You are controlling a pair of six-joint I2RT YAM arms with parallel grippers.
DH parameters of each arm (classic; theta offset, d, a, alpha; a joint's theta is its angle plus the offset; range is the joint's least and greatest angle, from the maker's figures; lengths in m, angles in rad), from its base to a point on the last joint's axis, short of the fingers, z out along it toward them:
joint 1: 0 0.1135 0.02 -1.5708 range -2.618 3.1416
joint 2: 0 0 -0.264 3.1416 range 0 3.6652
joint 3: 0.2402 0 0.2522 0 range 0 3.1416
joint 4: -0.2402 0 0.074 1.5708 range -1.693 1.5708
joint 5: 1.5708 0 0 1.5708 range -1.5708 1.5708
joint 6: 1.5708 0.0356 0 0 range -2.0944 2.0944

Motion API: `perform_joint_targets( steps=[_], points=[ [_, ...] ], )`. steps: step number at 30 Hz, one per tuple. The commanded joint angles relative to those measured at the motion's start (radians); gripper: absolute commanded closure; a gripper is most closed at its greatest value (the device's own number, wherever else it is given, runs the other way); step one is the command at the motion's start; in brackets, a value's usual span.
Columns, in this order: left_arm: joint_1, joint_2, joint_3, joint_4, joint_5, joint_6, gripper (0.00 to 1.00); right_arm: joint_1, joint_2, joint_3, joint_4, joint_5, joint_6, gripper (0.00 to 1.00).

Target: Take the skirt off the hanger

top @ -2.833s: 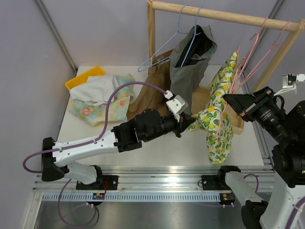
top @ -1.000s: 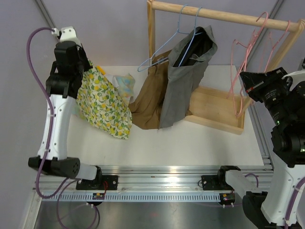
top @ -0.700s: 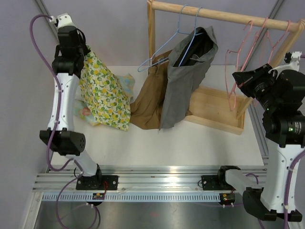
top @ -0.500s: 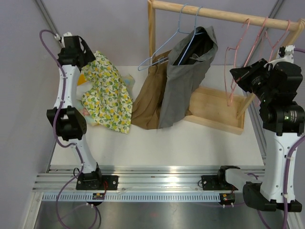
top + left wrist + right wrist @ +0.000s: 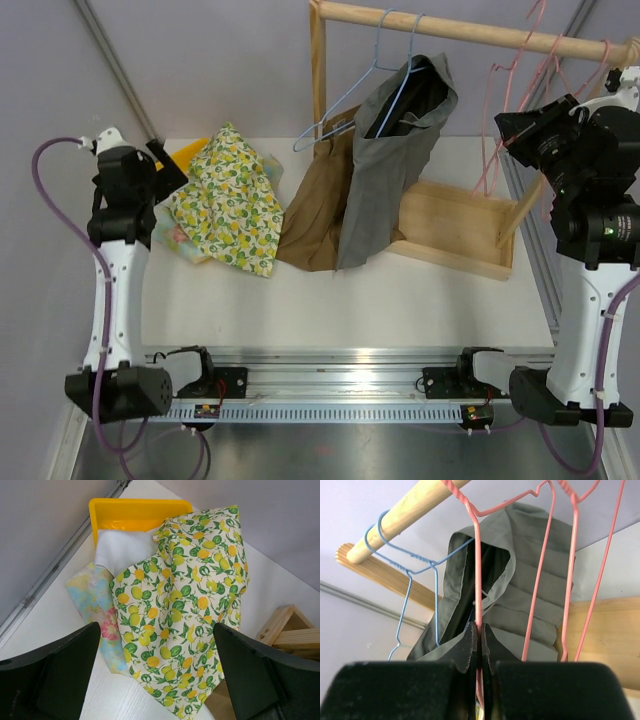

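Observation:
The lemon-print skirt (image 5: 235,200) lies spread over a pile of clothes at the table's back left, off any hanger. My left gripper (image 5: 160,165) hovers above its left side, open and holding nothing. In the left wrist view the skirt (image 5: 185,605) fills the gap between the wide-apart fingers of that gripper (image 5: 156,630). My right gripper (image 5: 515,130) is raised at the right end of the wooden rod (image 5: 450,30). In the right wrist view this gripper (image 5: 480,630) is shut on the wire of a bare pink hanger (image 5: 476,555).
A grey garment (image 5: 395,150) on a blue hanger and a brown garment (image 5: 315,210) hang from the rod's left part. More pink hangers (image 5: 595,580) dangle beside the held one. A wooden tray (image 5: 455,230) sits under the rod. A yellow bin (image 5: 135,512), white cloth (image 5: 120,550) and floral cloth (image 5: 95,610) lie under the skirt.
My left gripper opened and let go of the skirt, which dropped onto the pile; the arm then pulled back and lowered. My right arm moved the pink hanger toward the rod.

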Motion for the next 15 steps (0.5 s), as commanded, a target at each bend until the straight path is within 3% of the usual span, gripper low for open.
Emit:
perform_joint_targets(
  steps=[1, 6, 13, 14, 15],
  points=[
    [0.003, -0.052, -0.161, 0.095, 0.064, 0.035, 0.01, -0.001, 0.015, 0.007, 0.084, 0.089, -0.03, 1.0],
    [0.003, -0.013, -0.156, 0.054, 0.058, 0.043, 0.01, -0.002, 0.058, -0.027, 0.085, 0.204, -0.082, 1.0],
    [0.003, -0.04, -0.179, 0.078, 0.05, 0.043, 0.01, -0.002, -0.031, -0.118, 0.093, 0.167, -0.044, 1.0],
    [0.004, -0.042, -0.182, 0.08, 0.055, 0.043, 0.01, -0.002, -0.038, -0.115, 0.078, 0.158, -0.046, 0.97],
    [0.003, -0.042, -0.182, 0.082, 0.059, 0.043, 0.01, -0.002, -0.049, -0.097, 0.069, 0.153, -0.053, 0.86]
  ],
)
